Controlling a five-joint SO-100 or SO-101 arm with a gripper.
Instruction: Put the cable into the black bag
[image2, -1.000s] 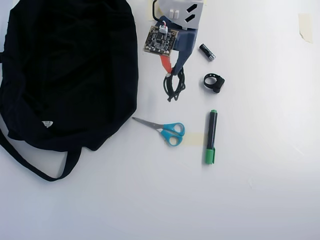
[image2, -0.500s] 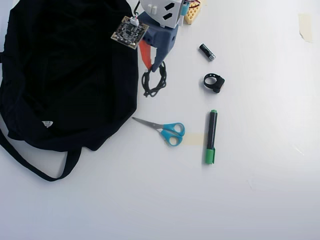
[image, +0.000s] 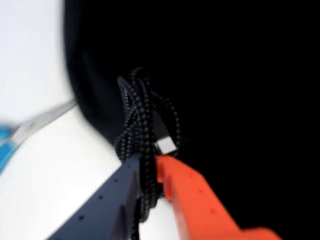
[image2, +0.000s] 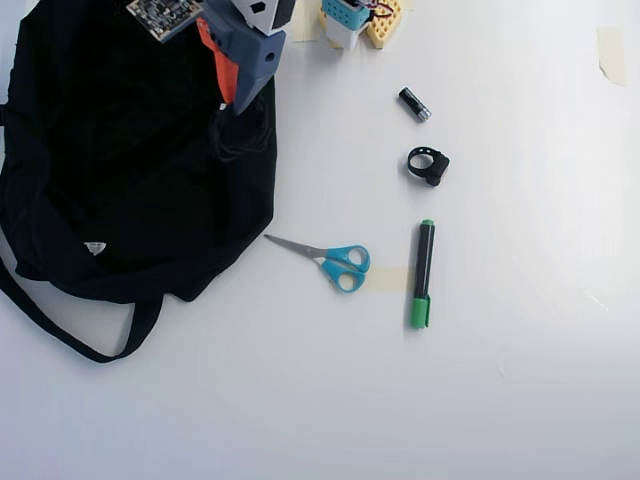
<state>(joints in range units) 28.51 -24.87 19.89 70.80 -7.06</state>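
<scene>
1. Between the wrist view's dark and orange fingers, the pincer (image: 148, 170) is clamping a bundled braided cable (image: 142, 117), which is hanging against the black bag (image: 225, 90).
2. Overhead, the pincer (image2: 232, 100) is hovering over the bag's (image2: 110, 170) right edge, beside scissors (image2: 330, 260) on the table (image2: 500, 400).

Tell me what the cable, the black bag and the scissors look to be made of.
Cable: apparently braided fabric sleeve, black with pale flecks, with a shiny metal plug. The gripper is shut on it.
Black bag: soft matte cloth, probably cotton or canvas; it slumps and creases, with a limp strap.
Scissors: bright metal blades and glossy blue handles, likely plastic.
</scene>
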